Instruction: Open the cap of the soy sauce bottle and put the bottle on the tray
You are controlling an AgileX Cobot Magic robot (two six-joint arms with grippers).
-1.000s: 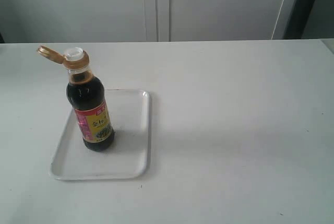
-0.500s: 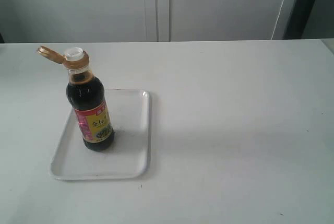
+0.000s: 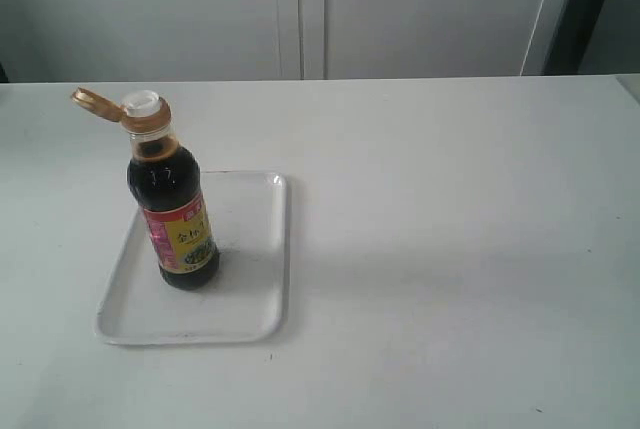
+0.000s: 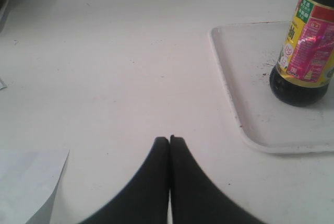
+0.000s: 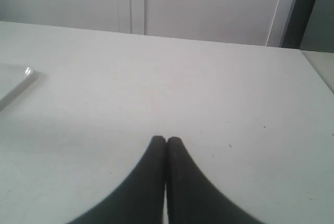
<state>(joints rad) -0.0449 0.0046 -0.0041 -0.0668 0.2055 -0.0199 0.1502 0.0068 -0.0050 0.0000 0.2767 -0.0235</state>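
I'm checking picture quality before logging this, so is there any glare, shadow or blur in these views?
Exterior view: soft even light, sharp, a faint shadow beside the soy sauce bottle on the tray. Left wrist view: the closed left gripper looks dark and blurred. Right wrist view: a small glint on the tray's corner, the right gripper equally soft.

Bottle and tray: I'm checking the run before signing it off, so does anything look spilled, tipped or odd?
Nothing is spilled or tipped. The bottle stands upright on the tray, its cap flipped open beside the white spout. Only a few dark specks mark the tray near the bottle's base.
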